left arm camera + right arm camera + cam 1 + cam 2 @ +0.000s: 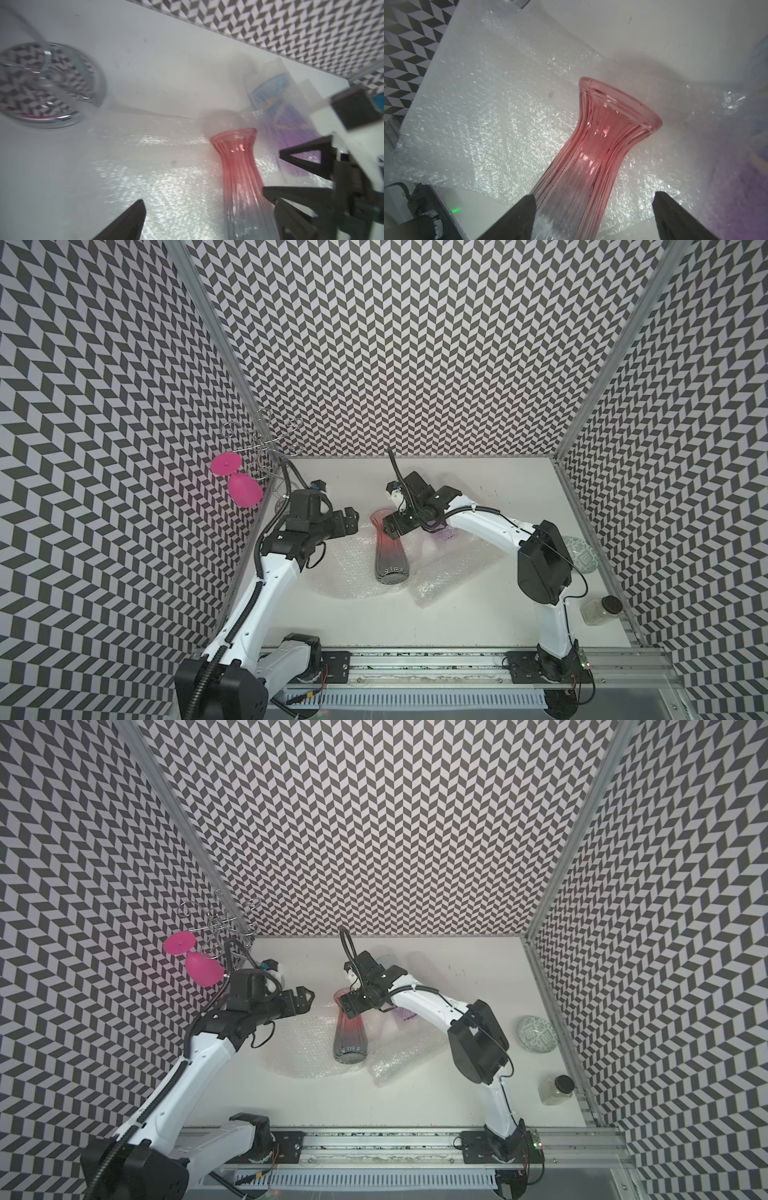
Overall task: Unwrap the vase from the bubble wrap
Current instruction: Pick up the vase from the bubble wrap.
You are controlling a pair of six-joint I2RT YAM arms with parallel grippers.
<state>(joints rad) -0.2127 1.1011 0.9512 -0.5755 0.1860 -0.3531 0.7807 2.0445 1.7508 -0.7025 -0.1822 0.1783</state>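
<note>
The vase (390, 551) lies on its side mid-worktop (478, 614), bare on the flattened bubble wrap (347, 568). My worry is that round glass on slick plastic will roll if I nudge it or tug the sheet. The right claw (593, 201) is spread wide astride the vase's body, gripping nothing. The left claw (352, 523) is also spread and empty, just left of the vase.
</note>
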